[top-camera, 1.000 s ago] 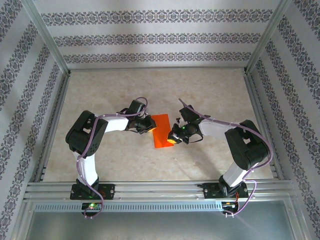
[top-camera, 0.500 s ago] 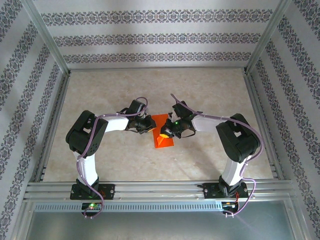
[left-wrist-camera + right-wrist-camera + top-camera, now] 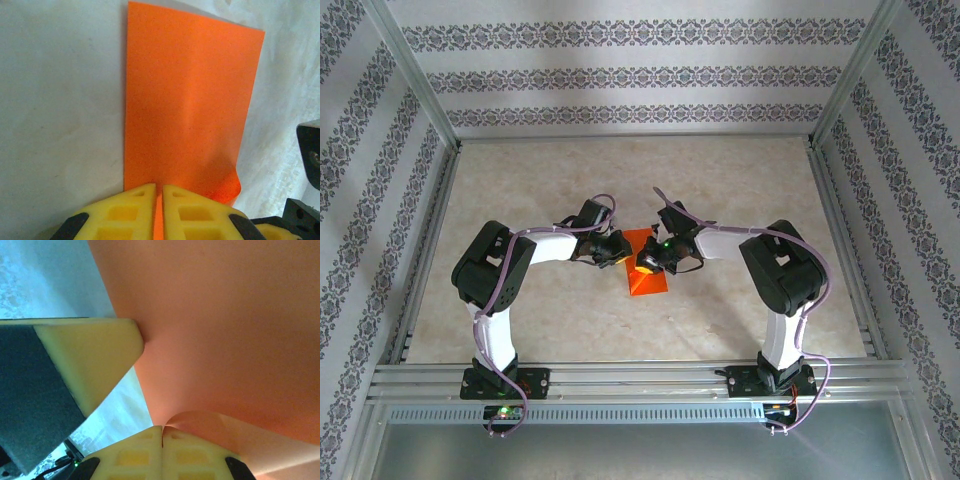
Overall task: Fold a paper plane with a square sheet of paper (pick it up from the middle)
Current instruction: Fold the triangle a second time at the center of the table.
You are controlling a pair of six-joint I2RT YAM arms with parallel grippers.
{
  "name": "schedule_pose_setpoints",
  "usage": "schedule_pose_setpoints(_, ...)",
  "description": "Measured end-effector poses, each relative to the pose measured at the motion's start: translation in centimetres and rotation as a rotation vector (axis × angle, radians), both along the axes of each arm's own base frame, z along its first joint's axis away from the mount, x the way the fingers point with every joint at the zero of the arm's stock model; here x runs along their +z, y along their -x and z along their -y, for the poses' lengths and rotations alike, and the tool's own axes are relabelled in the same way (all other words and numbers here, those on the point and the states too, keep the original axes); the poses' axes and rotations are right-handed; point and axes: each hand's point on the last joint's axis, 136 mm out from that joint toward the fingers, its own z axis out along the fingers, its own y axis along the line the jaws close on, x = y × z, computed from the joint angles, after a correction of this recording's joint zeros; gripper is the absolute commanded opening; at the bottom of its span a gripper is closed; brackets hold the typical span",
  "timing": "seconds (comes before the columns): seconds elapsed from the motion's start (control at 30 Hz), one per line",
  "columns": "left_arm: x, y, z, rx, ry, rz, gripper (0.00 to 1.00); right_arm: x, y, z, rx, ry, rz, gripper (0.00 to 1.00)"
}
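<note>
The square sheet of paper [image 3: 651, 282], bright orange-red, lies on the table between both arms. In the left wrist view the paper [image 3: 190, 100] reads as a long flat rectangle with a faint lengthwise ridge. Its near right corner curls upward. My left gripper [image 3: 158, 187] is shut on the near edge, with a strip of paper between the yellow fingers. My right gripper [image 3: 162, 431] is shut on a curled edge of the paper [image 3: 230, 315], which arches over it. From above, the left gripper [image 3: 619, 254] and right gripper [image 3: 645, 266] sit almost touching over the sheet.
The beige table [image 3: 620, 180] is fenced by aluminium rails, with a front rail [image 3: 640, 380] by the arm bases and patterned walls around. In the right wrist view, a left finger [image 3: 95, 355] stands close beside the paper.
My right gripper has swung left across the sheet, carrying its right edge up and over, so less orange shows from above. The left gripper has stayed put.
</note>
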Motion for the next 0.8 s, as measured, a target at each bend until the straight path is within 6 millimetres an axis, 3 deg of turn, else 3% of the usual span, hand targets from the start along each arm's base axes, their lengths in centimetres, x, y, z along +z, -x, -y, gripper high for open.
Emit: schedule_pose_setpoints(0.8,-0.04,0.05,-0.03,-0.001,-0.002,-0.002,0.12,-0.68,-0.08,-0.56,0.012,0.015,-0.006,0.01)
